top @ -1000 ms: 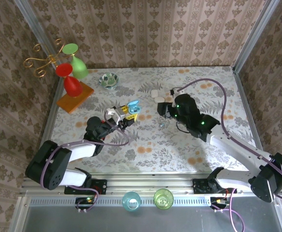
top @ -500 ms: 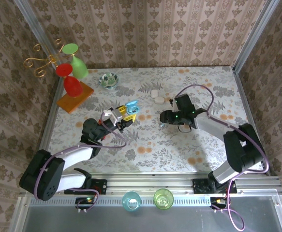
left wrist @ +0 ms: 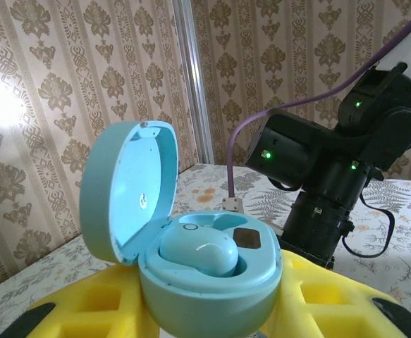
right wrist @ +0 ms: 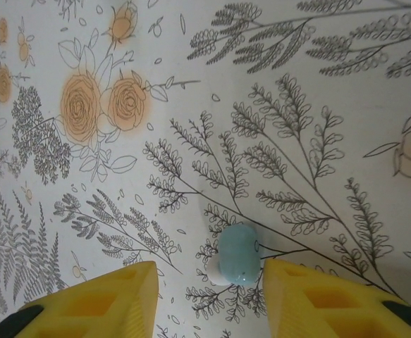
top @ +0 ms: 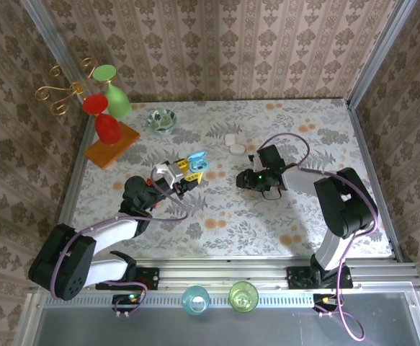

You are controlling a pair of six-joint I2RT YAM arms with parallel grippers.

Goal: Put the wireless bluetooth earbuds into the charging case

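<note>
One earbud (left wrist: 198, 255) already sits in its socket in the open pale-blue charging case (left wrist: 212, 290), whose lid (left wrist: 131, 186) is tipped back; the socket beside it looks empty. I judge the job about half done. The second earbud (right wrist: 238, 252) lies on the flowered tabletop (right wrist: 297, 105), to the right of the case and apart from it, and it has yet to be picked up, carried over and pressed in. The left end effector (left wrist: 205, 318) grips the case between its yellow fingers (left wrist: 85, 310) and holds it upright, clear of the tabletop. Its arm stretches forward from the near-left corner toward the middle. The right arm is folded: its elbow juts out to the right and its forearm runs left toward the centre, with the wrist pitched down at the tabletop. The right end effector (right wrist: 206, 276) is spread apart, one finger on either side of the loose earbud. One finger is close against the earbud and the other stands a little off, so nothing is gripped yet.
</note>
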